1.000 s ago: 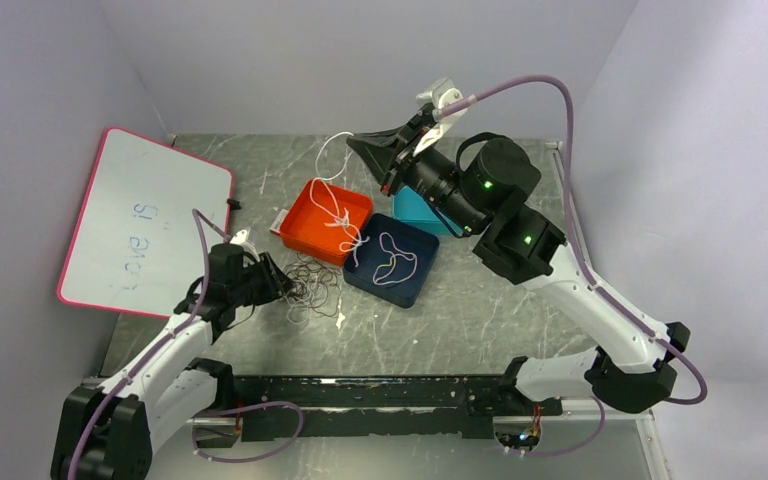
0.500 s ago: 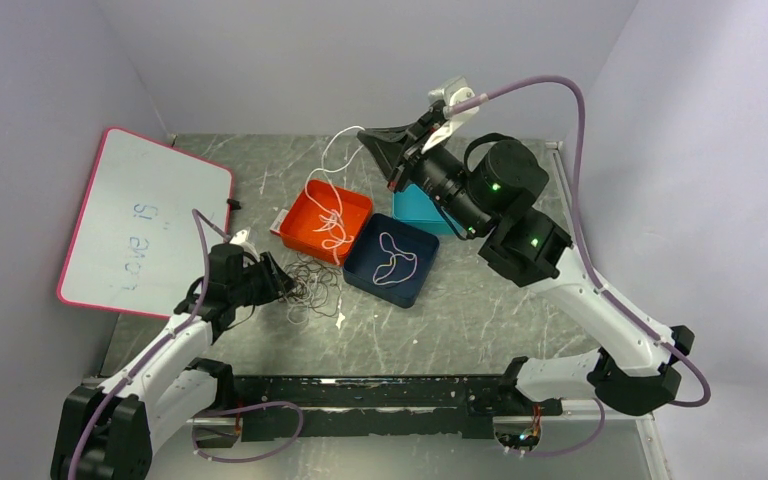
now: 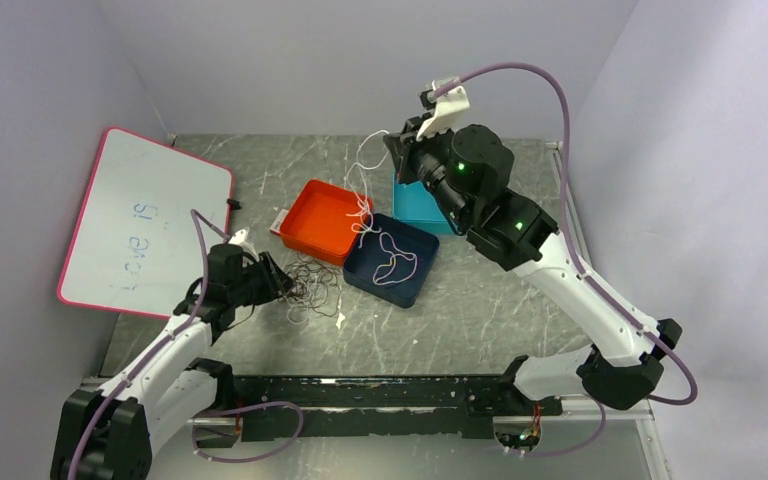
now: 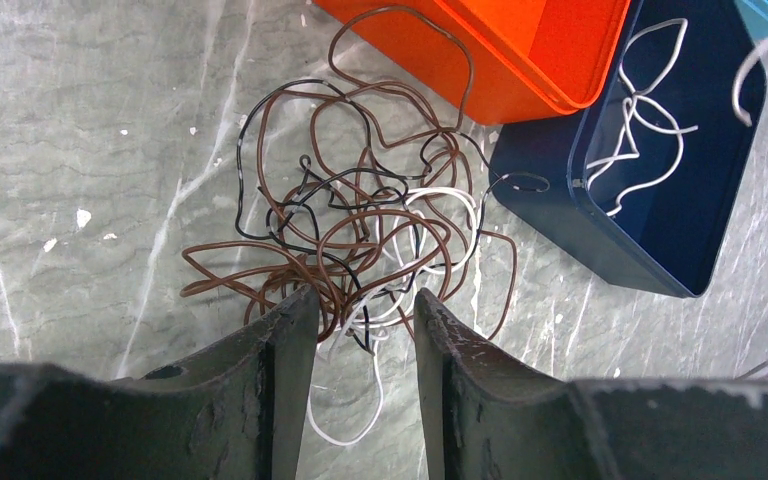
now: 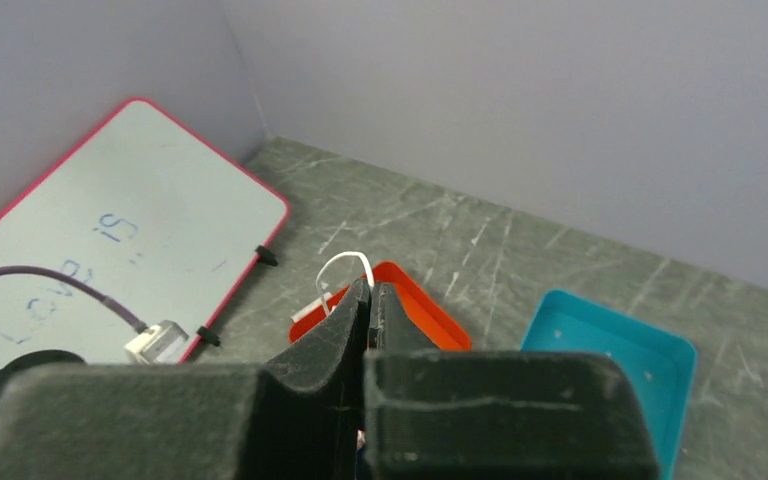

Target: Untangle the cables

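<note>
A tangle of thin brown, black and white cables (image 4: 360,225) lies on the table (image 3: 310,288) left of the trays. My left gripper (image 4: 365,300) is open, low at the tangle's near edge (image 3: 278,284), with a white loop on the table between its fingers. My right gripper (image 5: 370,288) is shut on a white cable (image 5: 345,264) and holds it high (image 3: 392,152). That cable (image 3: 363,205) dangles over the border of the orange tray (image 3: 322,215) and the navy tray (image 3: 360,272). Another white cable (image 3: 393,258) lies in the navy tray (image 4: 650,215).
A teal tray (image 3: 418,208) stands behind the navy one, under the right arm. A pink-rimmed whiteboard (image 3: 140,225) lies at the left, close to the left arm. Grey walls close in the back and sides.
My right gripper has swung right and turned, drawing the white cable across the orange tray so it now hangs near the navy tray. The left arm has not moved.
</note>
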You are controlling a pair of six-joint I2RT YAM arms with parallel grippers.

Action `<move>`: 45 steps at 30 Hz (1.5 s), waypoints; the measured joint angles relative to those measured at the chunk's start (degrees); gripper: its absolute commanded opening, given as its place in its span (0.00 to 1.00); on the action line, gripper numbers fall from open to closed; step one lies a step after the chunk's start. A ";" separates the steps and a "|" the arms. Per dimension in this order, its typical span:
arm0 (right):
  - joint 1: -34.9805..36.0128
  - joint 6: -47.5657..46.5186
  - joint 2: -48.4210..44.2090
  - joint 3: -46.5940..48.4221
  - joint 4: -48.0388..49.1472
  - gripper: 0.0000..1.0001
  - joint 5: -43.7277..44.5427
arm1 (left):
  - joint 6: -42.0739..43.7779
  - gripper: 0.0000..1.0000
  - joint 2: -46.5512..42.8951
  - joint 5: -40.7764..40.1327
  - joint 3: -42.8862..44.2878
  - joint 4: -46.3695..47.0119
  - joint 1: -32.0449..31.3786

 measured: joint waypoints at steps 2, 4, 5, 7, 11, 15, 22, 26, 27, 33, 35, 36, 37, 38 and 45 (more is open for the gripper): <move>-1.27 0.92 -0.07 -0.15 -1.05 0.00 0.55 | 0.00 0.46 -0.22 -0.11 0.00 -0.04 0.00; -2.47 1.77 -0.31 -0.72 -1.40 0.00 0.57 | 0.00 0.45 -0.28 -0.15 0.00 -0.04 0.00; -2.97 2.14 -0.42 -1.05 -1.70 0.00 0.52 | 0.00 0.45 -0.28 -0.15 0.00 -0.04 0.00; -4.24 3.08 -0.63 -1.88 -2.67 0.00 0.39 | 0.00 0.45 -0.28 -0.15 0.00 -0.04 0.00; -6.12 4.33 -0.70 -3.15 -4.76 0.00 -0.61 | -0.02 0.45 -0.26 -0.17 0.00 -0.07 0.00; -7.32 5.29 -0.70 -4.24 -6.45 0.00 -1.81 | -0.17 0.45 -0.26 -0.17 0.00 -0.07 0.00; -8.09 6.80 -0.72 -8.55 -7.72 0.00 -3.30 | -0.28 0.45 -0.09 -0.17 0.02 -0.04 0.00; -9.27 7.45 -0.72 -11.28 -7.48 0.00 -4.09 | -0.44 0.45 0.26 -0.15 0.02 0.02 0.00; -9.70 7.56 -0.72 -12.04 -7.34 0.00 -4.39 | -0.44 0.45 0.39 -0.15 0.02 0.02 0.00; -12.68 8.59 -0.39 -16.09 -5.73 0.00 -8.00 | -0.42 0.45 0.55 -0.15 0.02 0.00 0.00; -13.84 9.05 0.26 -17.25 -5.05 0.00 -9.73 | -0.42 0.45 0.46 -0.15 0.02 0.00 0.00; -14.36 9.25 0.74 -17.88 -4.66 0.00 -10.40 | -0.42 0.45 0.39 -0.15 0.02 0.00 0.00; -14.67 9.38 1.16 -18.45 -4.37 0.00 -11.04 | -0.44 0.46 0.35 -0.15 0.00 -0.02 0.00; -15.06 9.64 1.88 -19.45 -3.80 0.00 -11.63 | -0.44 0.46 0.33 -0.15 0.02 0.00 0.00; -15.63 10.21 6.01 -25.24 -3.13 0.00 -13.70 | -0.44 0.46 0.26 -0.15 0.00 0.02 0.00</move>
